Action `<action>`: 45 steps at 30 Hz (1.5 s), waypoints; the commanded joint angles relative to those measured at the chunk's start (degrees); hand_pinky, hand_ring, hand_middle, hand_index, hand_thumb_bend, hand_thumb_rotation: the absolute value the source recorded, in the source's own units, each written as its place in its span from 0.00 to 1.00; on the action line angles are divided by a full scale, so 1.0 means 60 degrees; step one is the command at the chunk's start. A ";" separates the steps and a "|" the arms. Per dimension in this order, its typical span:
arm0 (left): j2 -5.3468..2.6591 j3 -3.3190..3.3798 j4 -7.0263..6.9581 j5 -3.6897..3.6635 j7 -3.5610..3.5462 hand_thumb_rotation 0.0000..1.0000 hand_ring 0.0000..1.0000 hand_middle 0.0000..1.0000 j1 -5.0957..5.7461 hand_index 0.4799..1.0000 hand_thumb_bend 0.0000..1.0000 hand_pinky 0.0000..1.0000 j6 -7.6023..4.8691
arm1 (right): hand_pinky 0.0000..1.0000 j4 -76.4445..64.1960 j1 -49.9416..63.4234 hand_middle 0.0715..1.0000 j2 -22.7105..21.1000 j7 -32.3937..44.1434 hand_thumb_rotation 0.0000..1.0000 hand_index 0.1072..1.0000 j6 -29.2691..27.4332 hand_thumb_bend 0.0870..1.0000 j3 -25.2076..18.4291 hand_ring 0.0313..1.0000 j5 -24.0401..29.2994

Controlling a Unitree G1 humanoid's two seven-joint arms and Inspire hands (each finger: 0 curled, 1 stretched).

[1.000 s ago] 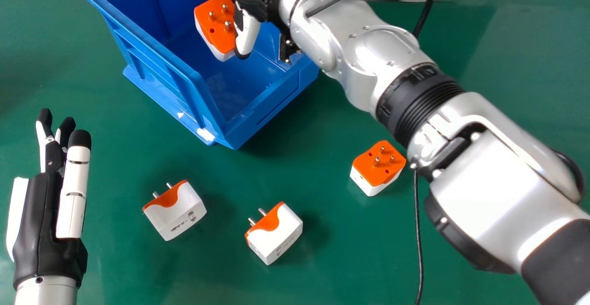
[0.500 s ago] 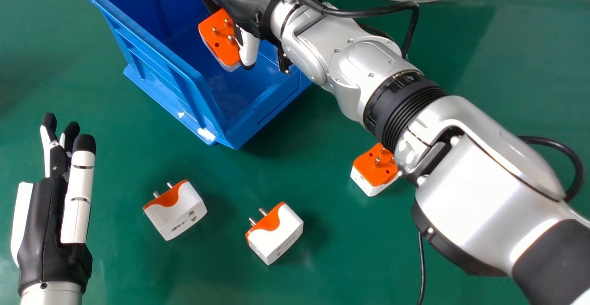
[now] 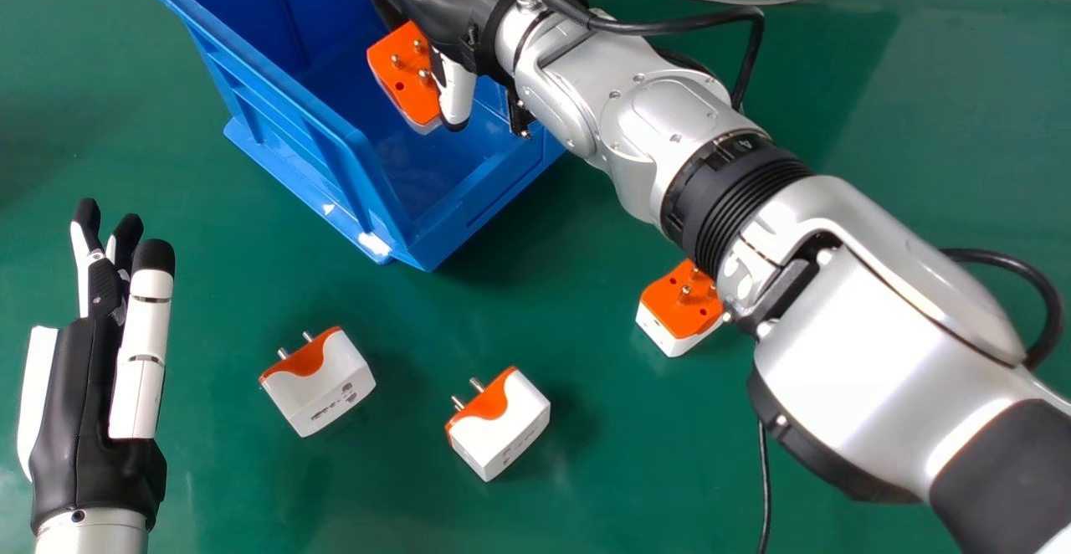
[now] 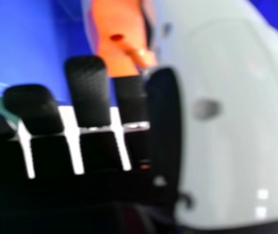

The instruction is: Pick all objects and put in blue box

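The right robot hand pinches a blocky orange-and-white plastic adapter over the open blue plastic box. Release should come next.

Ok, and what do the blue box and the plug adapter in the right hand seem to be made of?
The blue box looks like smooth, slightly glossy moulded plastic: ribbed walls, bright glints along its base. The plug adapter in the right hand seems to be smooth, hard orange-and-white plastic; its pins shine like metal, possibly plated.

Some print: small white character on right arm's black ring, too small to read for certain.
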 commanded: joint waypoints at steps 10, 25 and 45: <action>0.0055 -0.0041 -0.0374 0.0132 0.0110 0.92 1.00 1.00 0.0046 1.00 0.47 1.00 0.0191 | 0.65 -0.0255 0.0179 0.79 -0.0164 -0.0580 0.27 0.77 -0.0193 0.66 -0.0142 0.75 0.0140; 0.0089 -0.0047 -0.0453 0.0099 0.0092 0.92 1.00 1.00 -0.0021 1.00 0.48 1.00 0.0365 | 0.87 -0.0289 0.0238 0.99 -0.0190 -0.0637 0.40 0.95 -0.0245 0.70 -0.0319 0.98 0.0268; 0.0214 -0.0053 -0.0283 0.0376 0.0112 0.92 1.00 1.00 -0.0264 1.00 0.49 1.00 0.0495 | 0.93 -0.3895 0.2201 1.00 -0.2557 -0.1526 0.37 0.97 -0.1443 0.65 -0.0867 1.00 0.0459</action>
